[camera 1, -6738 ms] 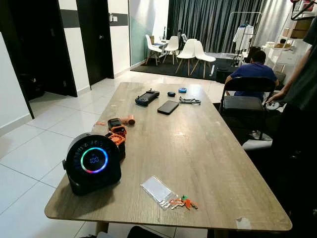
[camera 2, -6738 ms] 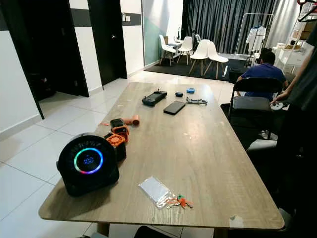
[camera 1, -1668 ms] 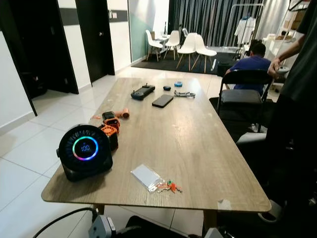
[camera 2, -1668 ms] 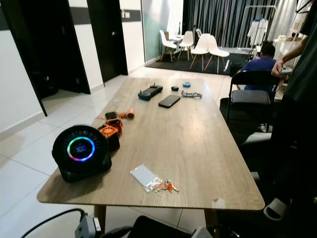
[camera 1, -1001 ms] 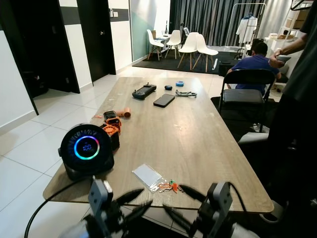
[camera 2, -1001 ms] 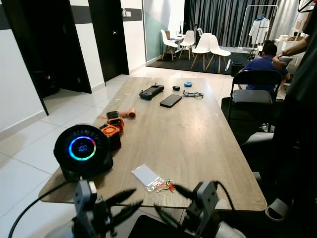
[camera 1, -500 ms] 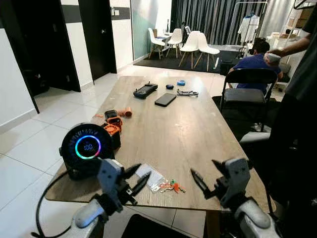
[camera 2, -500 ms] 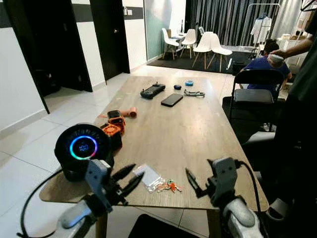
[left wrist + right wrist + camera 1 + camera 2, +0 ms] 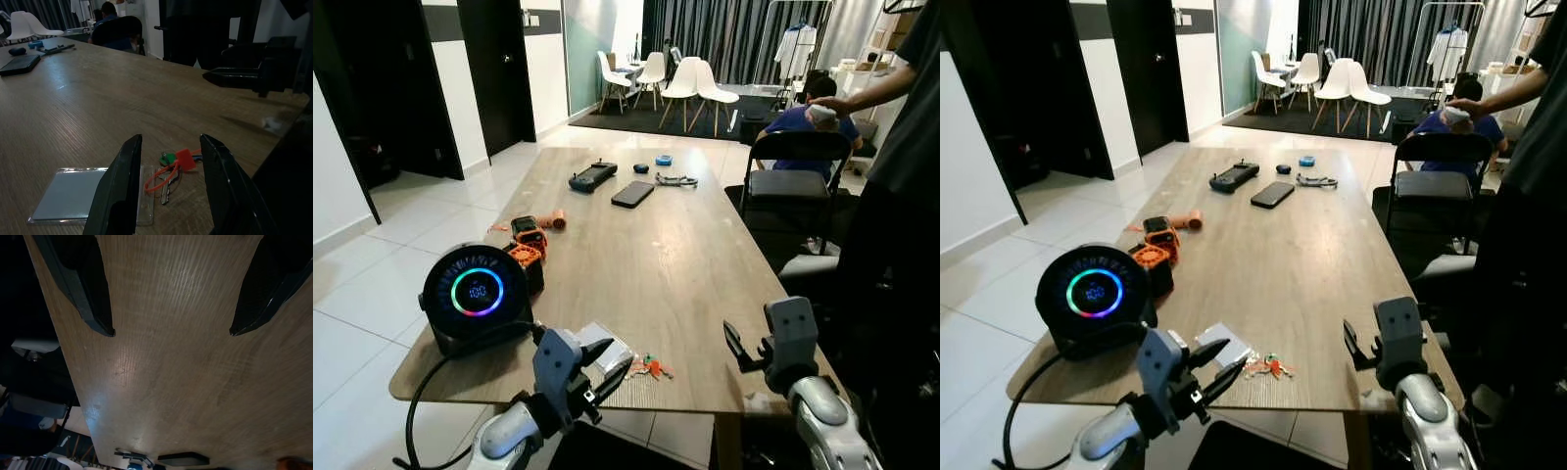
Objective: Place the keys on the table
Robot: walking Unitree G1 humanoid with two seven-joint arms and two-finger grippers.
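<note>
Left gripper [image 9: 600,362], fingers spread, hovers at the table's [image 9: 685,264] near edge, keys [image 9: 651,367] lying just at its 2 o'clock beside a clear card sleeve [image 9: 607,345]. Right gripper [image 9: 171,330], also parted, hangs over bare wood at 3 o'clock.

A long wooden table [image 9: 685,264] carries keys [image 9: 651,367] and a clear card holder [image 9: 607,348] just ahead of the left gripper [image 9: 599,370]; beside it a round glowing speaker [image 9: 475,299], farther off a phone [image 9: 633,193].

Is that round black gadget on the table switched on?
On: the round black gadget shows a glowing rainbow ring and lit digits on its face.
</note>
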